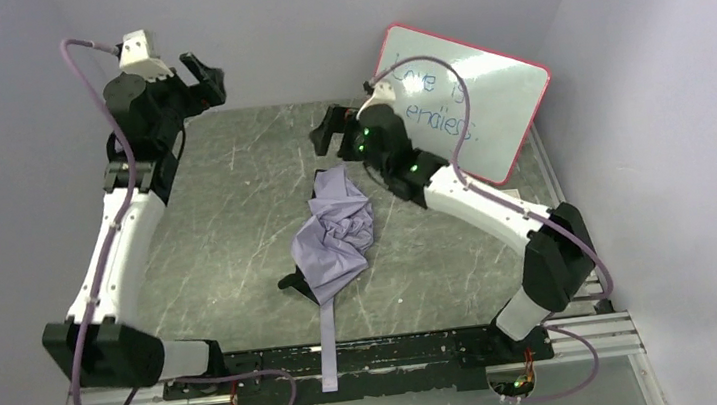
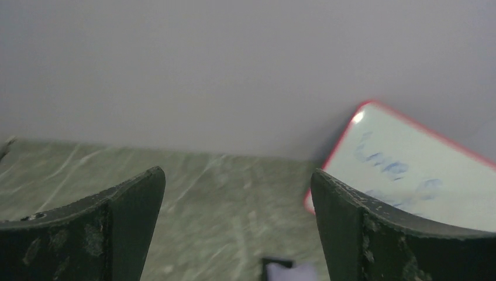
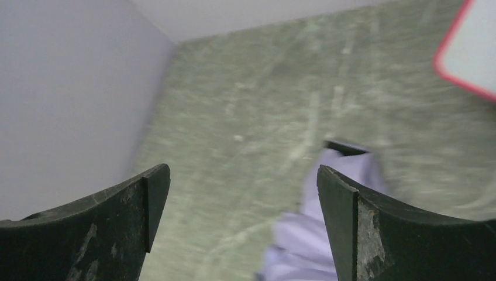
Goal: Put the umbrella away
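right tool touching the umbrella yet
Apart. The top view shows a strip of bare table between the right tool and the umbrella; the tool is open and empty.

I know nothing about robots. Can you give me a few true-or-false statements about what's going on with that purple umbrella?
1. The umbrella lies crumpled on the table, with nothing holding it. True.
2. The right gripper is clamped on the umbrella. False: its jaws are open, and it hovers by the umbrella's far end.
3. A red-edged whiteboard with writing stands at the back right. True.
4. The left gripper rests on the umbrella. False: it is raised near the back left corner, well away from the umbrella, with its jaws open.
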